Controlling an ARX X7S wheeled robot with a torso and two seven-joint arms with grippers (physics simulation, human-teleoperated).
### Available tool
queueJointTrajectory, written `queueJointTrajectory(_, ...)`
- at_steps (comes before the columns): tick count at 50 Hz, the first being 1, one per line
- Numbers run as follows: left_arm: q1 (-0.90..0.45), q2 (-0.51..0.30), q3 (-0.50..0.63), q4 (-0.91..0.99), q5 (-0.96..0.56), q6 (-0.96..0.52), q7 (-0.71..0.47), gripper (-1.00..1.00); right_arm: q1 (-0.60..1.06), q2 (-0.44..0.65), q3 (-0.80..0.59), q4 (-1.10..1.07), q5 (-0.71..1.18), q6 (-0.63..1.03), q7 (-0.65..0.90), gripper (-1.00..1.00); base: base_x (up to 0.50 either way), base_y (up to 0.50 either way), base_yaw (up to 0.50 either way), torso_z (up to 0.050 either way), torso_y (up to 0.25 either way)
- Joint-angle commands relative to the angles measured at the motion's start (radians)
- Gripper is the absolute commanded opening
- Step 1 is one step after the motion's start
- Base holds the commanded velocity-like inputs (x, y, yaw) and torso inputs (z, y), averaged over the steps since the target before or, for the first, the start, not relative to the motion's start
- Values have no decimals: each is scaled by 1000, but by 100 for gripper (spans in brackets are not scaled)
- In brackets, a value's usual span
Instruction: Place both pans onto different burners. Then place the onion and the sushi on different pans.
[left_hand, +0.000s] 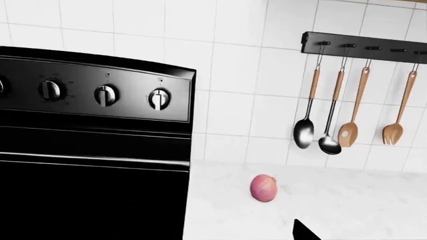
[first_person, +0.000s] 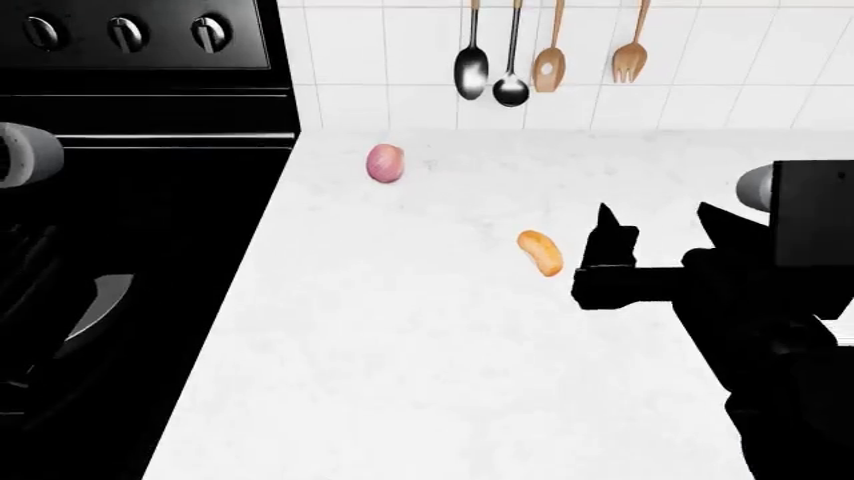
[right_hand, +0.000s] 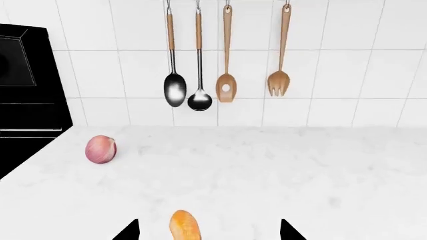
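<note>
- The right tool (first_person: 654, 225) hovers low over the white marble counter (first_person: 400, 380), its two dark fingers spread wide with nothing between them.
- Just beside that tool, on its stove side, the sushi (first_person: 541, 252) lies flat on the counter, orange top up; in the right wrist view it sits between the two fingertips (right_hand: 127, 231), apart from both.
- The left tool is not clearly shown: only a dark tip (left_hand: 303, 231) enters the left wrist view, so I cannot tell how it stands.
- Farther back, the onion (first_person: 384, 163) rests on the counter near the edge of the black stovetop (first_person: 160, 230), well apart from the sushi.
- At the back, four utensils (first_person: 511, 60) hang on the tiled wall (first_person: 360, 60), and the stove's knobs (first_person: 127, 33) show on its panel.
</note>
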Motion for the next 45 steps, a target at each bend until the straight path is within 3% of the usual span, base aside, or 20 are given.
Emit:
queueJointTrajectory(1, -34, 16, 39, -16, 18, -12, 5, 100, 141, -64, -119, 95, -34, 99, -30, 100, 0, 0, 0, 0, 0)
queueJointTrajectory(20, -125, 78, 141, -89, 86, -44, 43, 100, 368, -259, -337, 516, -359, 122, -378, 100, 0, 0, 0, 0, 0)
queueJointTrajectory(35, -116, 94, 152, -115, 131, -33, 74, 100, 388, -302, -388, 637, -436, 95, -434, 100, 278, 0, 0, 0, 1)
queueJointTrajectory(45, -111, 94, 152, -110, 128, -28, 70, 100, 383, -299, -424, 687, -470, 90, -483, 100, 5, 0, 0, 0, 0)
